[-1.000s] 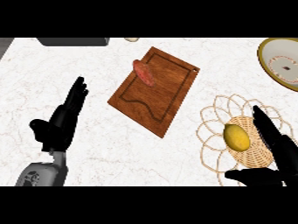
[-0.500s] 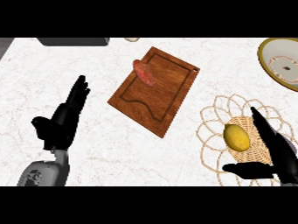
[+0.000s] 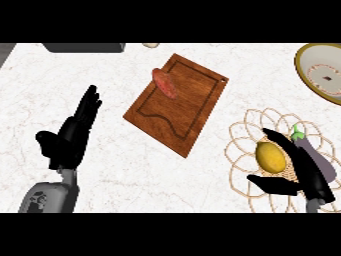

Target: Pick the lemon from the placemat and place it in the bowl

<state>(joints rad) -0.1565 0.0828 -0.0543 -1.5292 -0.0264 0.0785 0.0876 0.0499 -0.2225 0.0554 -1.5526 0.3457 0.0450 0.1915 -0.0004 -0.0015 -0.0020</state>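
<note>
No text, label, brand, number or sign can be read anywhere in the head view.
</note>
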